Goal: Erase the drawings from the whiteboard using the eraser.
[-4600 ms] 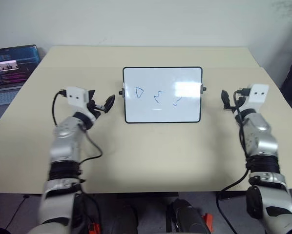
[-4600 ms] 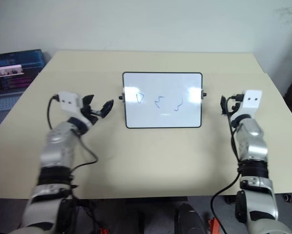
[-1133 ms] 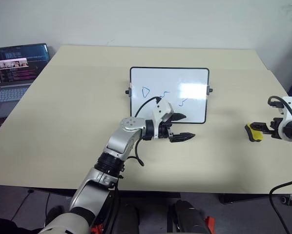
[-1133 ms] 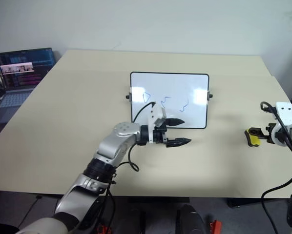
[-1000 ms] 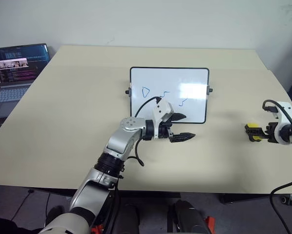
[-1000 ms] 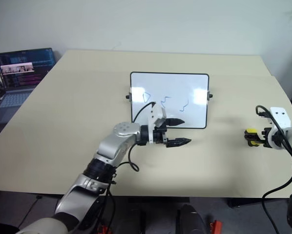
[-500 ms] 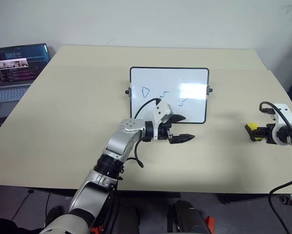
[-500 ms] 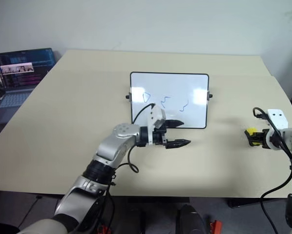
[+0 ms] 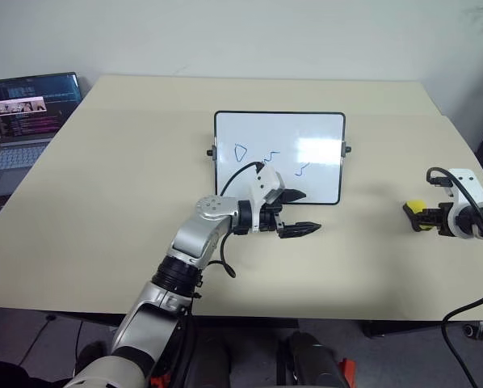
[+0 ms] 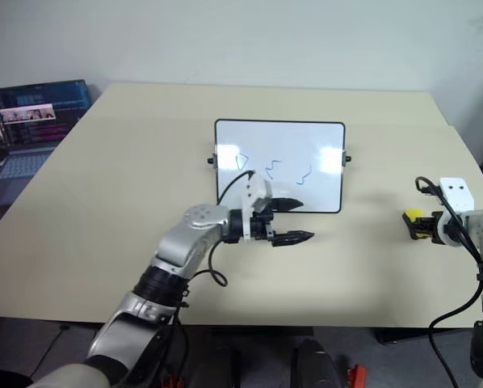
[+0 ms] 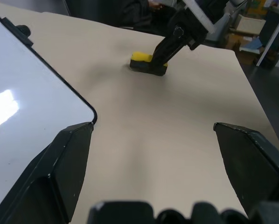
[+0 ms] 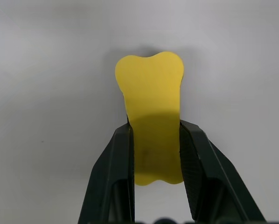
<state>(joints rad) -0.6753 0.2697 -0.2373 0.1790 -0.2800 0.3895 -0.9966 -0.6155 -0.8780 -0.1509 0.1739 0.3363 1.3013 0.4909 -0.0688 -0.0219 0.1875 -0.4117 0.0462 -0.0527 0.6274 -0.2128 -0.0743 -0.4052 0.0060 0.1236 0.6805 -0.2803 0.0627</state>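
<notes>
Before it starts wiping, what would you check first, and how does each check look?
1. Right end effector shut on the eraser: ok.
2. Eraser squeezed at its middle, sitting straight between the fingers: ok.
3. Eraser clear of the table: cannot tell.
4. Drawings on the whiteboard not yet wiped: ok.
5. Left end effector open at the board's near edge, possibly in the wiping path: not ok.
6. Board steadied against sliding: cannot tell.

Beige worktop, plain wall behind it. Open laptop just off the worktop's far left corner, screen lit with colored text, keyboard facing front. Dark floor under the worktop's near edge.
</notes>
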